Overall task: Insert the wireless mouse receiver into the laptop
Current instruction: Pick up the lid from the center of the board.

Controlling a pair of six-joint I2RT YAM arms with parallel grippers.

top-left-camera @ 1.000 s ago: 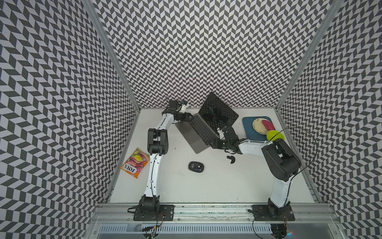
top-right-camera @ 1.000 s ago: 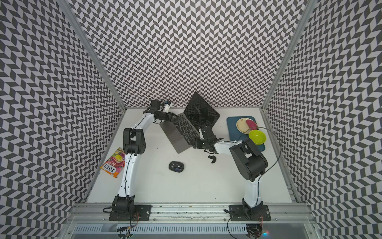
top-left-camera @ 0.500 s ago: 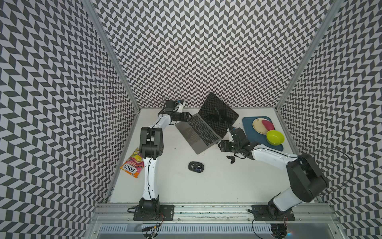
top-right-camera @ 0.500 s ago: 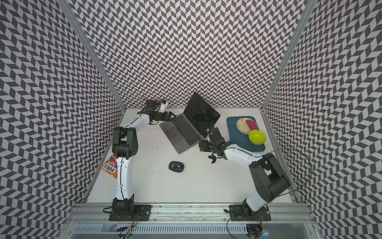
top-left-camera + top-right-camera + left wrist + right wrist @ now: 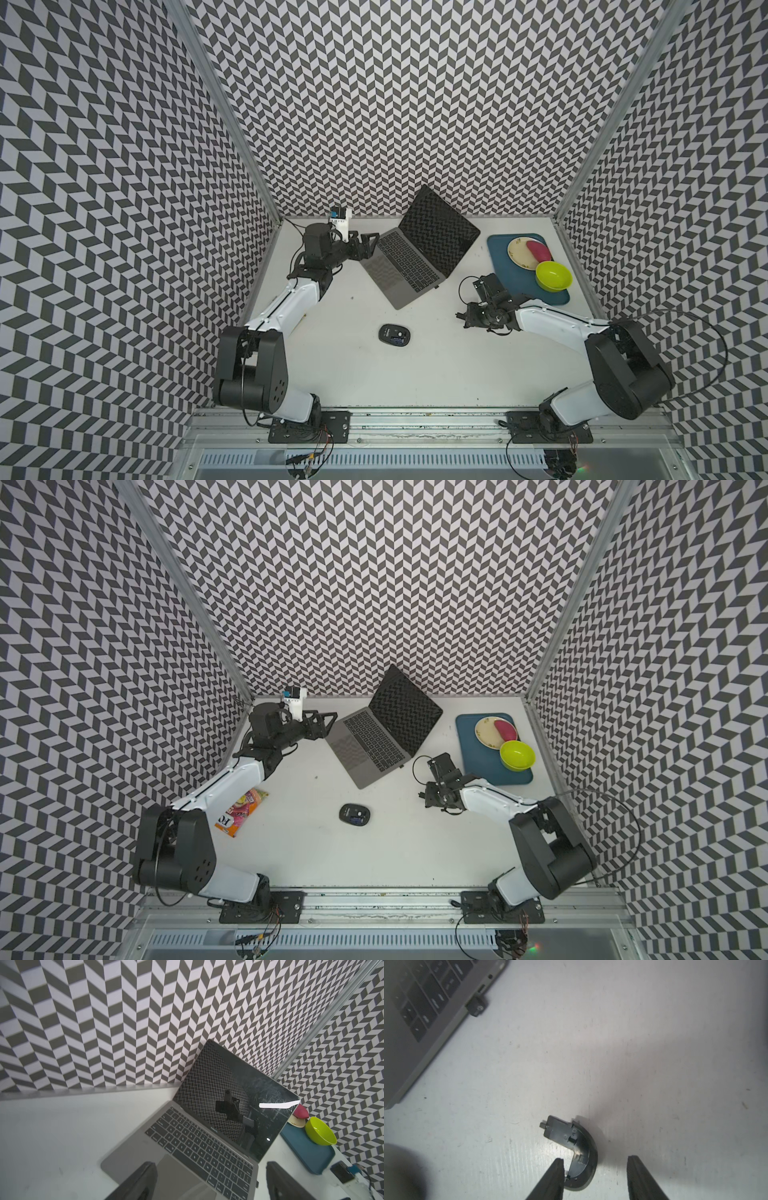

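a: where is the receiver (image 5: pixel 476 1006)?
b: plugged into the side of the laptop (image 5: pixel 415 1005), by the look of it; only its dark stub sticks out; i'd call the inserting step done, though whether it is fully home i cannot tell
a: and the grippers?
b: the right gripper (image 5: pixel 593 1159) is low over the table (image 5: pixel 415 374), well apart from the laptop, jaws apart, the curved cover piece (image 5: pixel 571 1136) lying partly between them, unclamped; the left gripper (image 5: pixel 209 1164) is held high above the table, jaws wide, holding nothing
a: next move?
b: likely closing the right gripper on the curved cover piece to pick it up
a: containers?
b: a blue tray (image 5: pixel 503 266) carries a plate (image 5: pixel 517 253) with a pink thing (image 5: pixel 538 250) on it, and a green bowl (image 5: pixel 553 275) that looks empty; the mouse (image 5: pixel 394 334) lies alone on the table
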